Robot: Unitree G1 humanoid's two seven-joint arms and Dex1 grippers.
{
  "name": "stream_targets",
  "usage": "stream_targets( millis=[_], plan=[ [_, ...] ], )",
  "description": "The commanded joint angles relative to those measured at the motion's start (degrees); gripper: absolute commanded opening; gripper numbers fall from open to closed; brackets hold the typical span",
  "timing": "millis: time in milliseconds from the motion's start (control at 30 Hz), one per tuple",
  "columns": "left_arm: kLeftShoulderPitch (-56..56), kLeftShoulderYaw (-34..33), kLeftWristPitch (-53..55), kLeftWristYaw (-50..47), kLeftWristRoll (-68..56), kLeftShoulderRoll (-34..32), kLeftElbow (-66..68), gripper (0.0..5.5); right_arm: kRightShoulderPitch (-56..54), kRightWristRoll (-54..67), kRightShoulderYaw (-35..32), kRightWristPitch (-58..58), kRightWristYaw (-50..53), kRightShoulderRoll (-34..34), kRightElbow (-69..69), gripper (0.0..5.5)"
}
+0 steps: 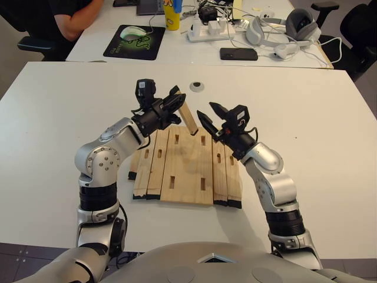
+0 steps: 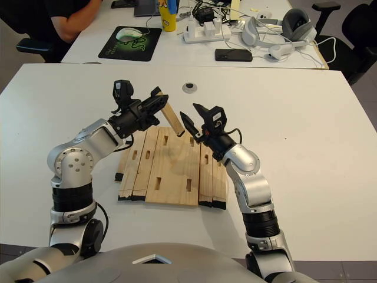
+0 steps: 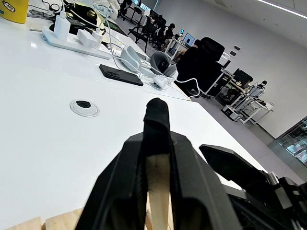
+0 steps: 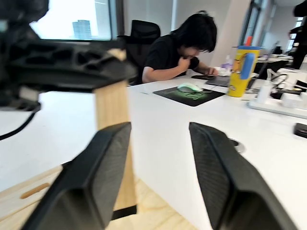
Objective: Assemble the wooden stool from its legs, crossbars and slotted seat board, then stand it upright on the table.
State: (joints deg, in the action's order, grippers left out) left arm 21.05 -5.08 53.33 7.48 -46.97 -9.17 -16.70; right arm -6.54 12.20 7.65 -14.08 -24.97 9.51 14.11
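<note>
The slotted seat board (image 1: 187, 168) lies flat on the white table (image 1: 59, 118), with more wooden pieces (image 1: 145, 165) beside it on both sides. My left gripper (image 1: 174, 104) is shut on a short wooden bar (image 1: 189, 120) with a black end, held tilted above the board's far edge. The same bar (image 3: 158, 191) shows between the left fingers in the left wrist view. My right gripper (image 1: 211, 115) hangs open just right of the bar's lower end, fingers (image 4: 100, 172) spread with the bar (image 4: 114, 143) behind the left one in the right wrist view.
A round cable grommet (image 1: 197, 87) sits in the table behind the grippers. The desk beyond holds a phone (image 1: 238, 53), headphones (image 1: 277, 29), a power strip (image 1: 209, 29), a yellow cup (image 1: 172, 15) and a mouse pad (image 1: 134, 41).
</note>
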Motion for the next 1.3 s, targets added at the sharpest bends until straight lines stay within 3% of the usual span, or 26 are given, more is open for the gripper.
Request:
stream_targets(
  millis=[33,367,500,767,1033,1300],
  plan=[
    [0.12,-0.55,0.3,-0.38,0.44,0.25,0.02,0.43,0.32,0.82,-0.64,-0.14,0.5,-0.42,0.07,3.04],
    [-6.01,-1.65,-0.81,-7.47,8.74,-5.45,-18.17,0.43,4.67,3.59,-7.52,-1.12,6.4,-3.14,-1.67,4.45],
    [-12.79,-2.02,-0.09,-8.35,11.85,-8.32,-23.37,0.43,6.37,3.0,-9.32,-0.81,8.72,-3.28,-2.5,4.48],
    [-20.05,-4.26,-1.57,-11.87,16.78,-6.38,-25.09,0.43,5.86,1.62,-9.72,-1.16,11.41,-3.5,-4.52,4.48],
    [-20.16,-5.79,3.41,-13.46,12.6,-0.49,-24.54,0.43,4.97,0.96,-8.2,-1.19,12.27,-4.88,-6.13,4.48],
    [-20.68,-7.26,8.15,-14.28,10.0,0.84,-26.43,0.43,5.27,0.12,-6.62,-0.42,13.23,-6.64,-7.09,4.48]
  ],
)
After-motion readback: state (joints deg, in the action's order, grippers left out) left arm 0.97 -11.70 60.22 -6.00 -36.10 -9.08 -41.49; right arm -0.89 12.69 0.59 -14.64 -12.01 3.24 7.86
